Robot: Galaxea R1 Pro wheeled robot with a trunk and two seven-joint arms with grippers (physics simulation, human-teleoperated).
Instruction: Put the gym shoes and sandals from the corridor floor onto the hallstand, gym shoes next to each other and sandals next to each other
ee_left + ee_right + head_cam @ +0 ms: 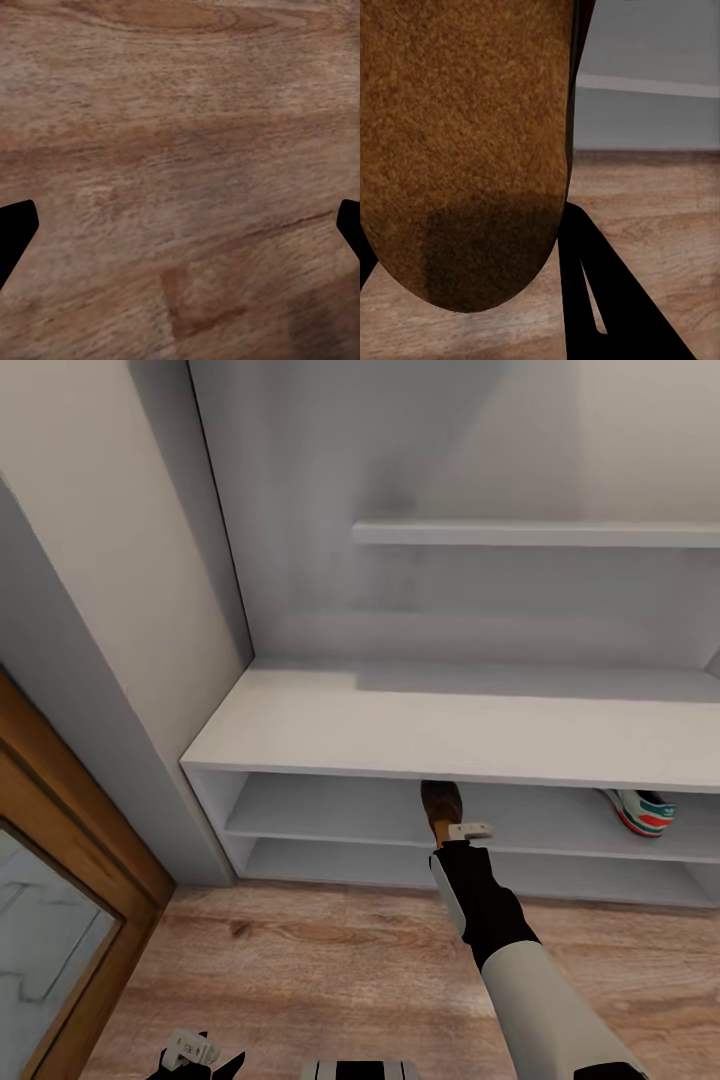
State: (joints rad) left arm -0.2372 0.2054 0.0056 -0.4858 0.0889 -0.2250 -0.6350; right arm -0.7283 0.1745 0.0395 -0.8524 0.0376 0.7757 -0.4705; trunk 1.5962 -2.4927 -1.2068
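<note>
The white hallstand (400, 720) fills the head view, with its floating shelf (540, 535) above. My right gripper (455, 828) is shut on a brown sandal (441, 805) at the front edge of the middle shelf. The sandal's far end is tucked under the top board. The right wrist view looks at the sandal's brown sole (465, 150), with a black finger (607, 300) on each side of it. One gym shoe (640, 812) lies on the middle shelf to the right. My left gripper (195, 1055) hangs open and empty over the corridor floor (180, 112).
A wooden door frame with a glass panel (60, 880) stands at the left, next to a grey wall corner (150, 760). Wood floor (330, 970) stretches in front of the rack. The hallstand's top board and the left part of its shelves are bare.
</note>
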